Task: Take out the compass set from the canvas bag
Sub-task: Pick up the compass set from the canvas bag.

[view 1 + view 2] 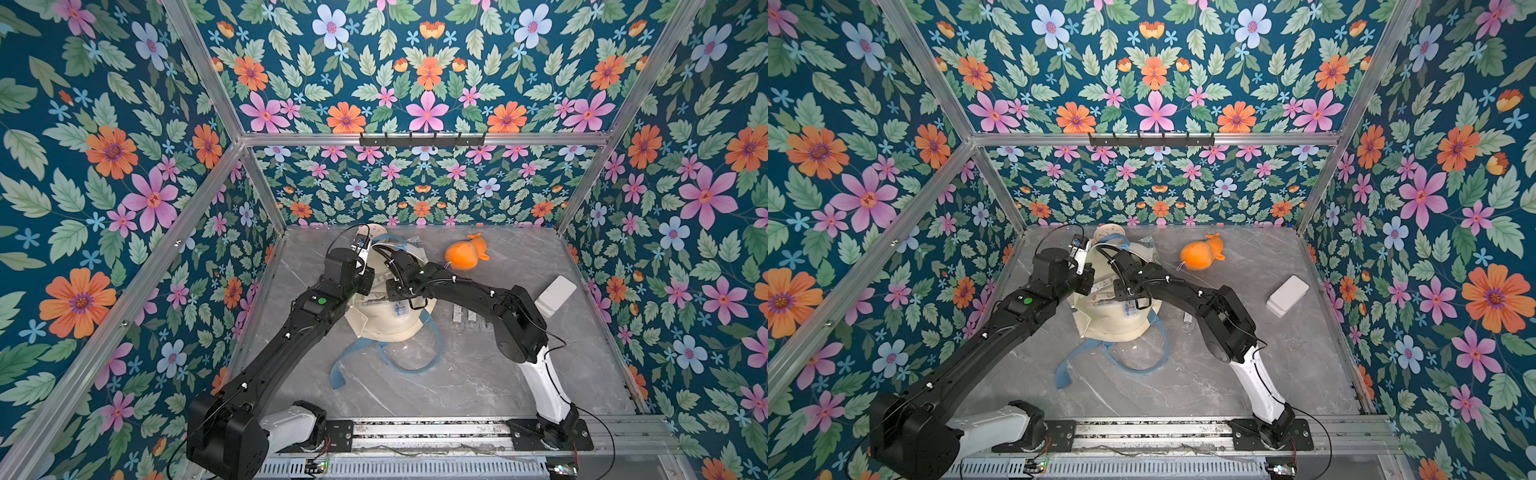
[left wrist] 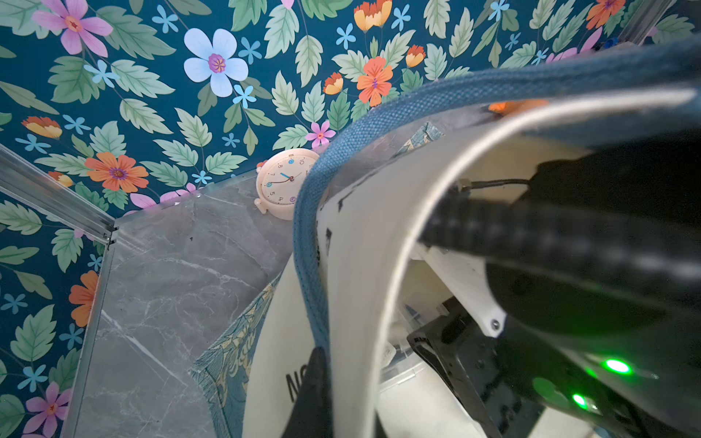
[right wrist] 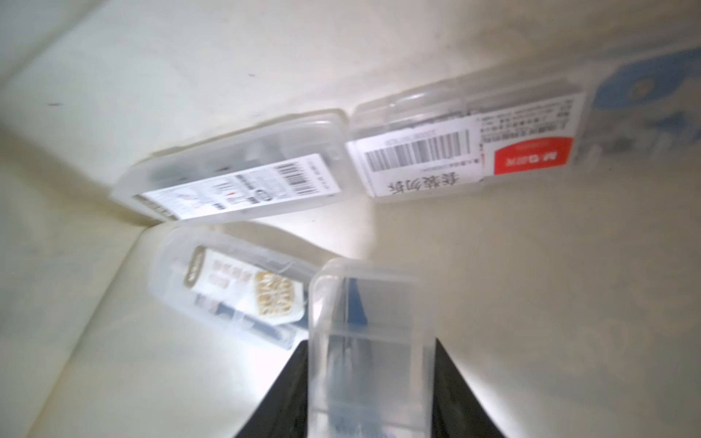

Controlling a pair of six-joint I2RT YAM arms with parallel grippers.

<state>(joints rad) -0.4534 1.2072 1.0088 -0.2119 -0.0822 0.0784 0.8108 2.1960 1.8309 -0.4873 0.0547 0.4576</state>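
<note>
One compass set (image 3: 371,303) lies lengthwise in the clamping right gripper (image 3: 370,343), below mid-frame inside the canvas bag (image 1: 390,328) that the left gripper (image 2: 316,379) pinches open.

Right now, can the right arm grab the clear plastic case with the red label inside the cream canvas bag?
Probably not yet. The right gripper is inside the cream canvas bag, and nothing covers the clear plastic case with the red label, but its jaws already clasp another plain clear plastic case.
</note>
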